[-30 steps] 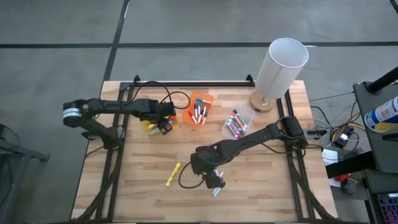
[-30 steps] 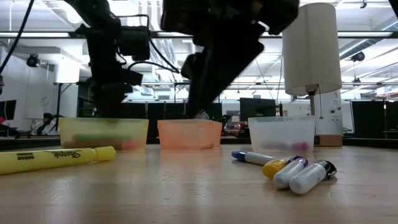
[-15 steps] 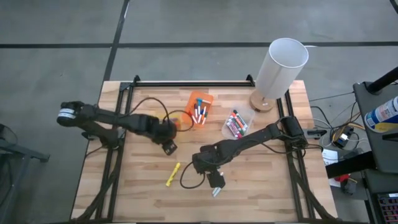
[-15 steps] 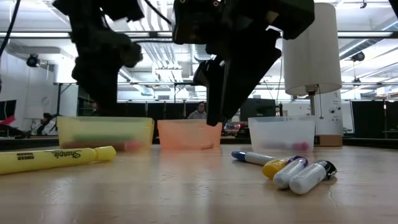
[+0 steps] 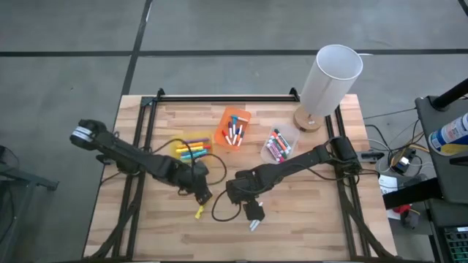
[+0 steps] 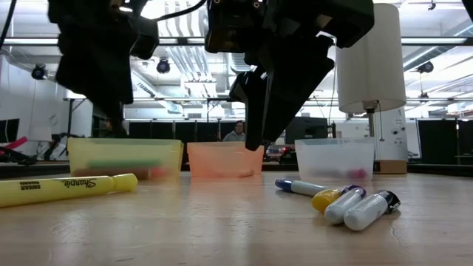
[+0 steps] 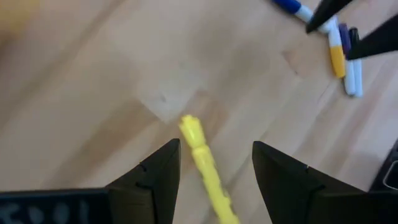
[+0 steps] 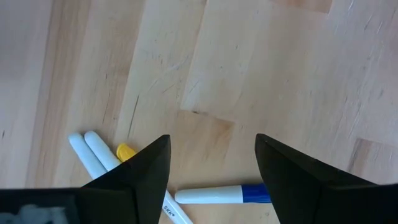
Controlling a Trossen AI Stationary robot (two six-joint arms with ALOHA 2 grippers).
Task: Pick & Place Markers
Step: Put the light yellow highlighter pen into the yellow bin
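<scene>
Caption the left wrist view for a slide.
Open left claw poised over a yellow highlighter on the wooden table.

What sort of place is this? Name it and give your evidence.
Probably a robotics lab or workshop: a wooden table with mounted arms, ceiling strip lights over an open hall, and monitors behind.

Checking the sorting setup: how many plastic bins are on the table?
3, in a row across the table's far half: the yellow bin on the left arm's side, the orange bin in the middle, the clear bin nearest the lamp. None seems hidden.
</scene>
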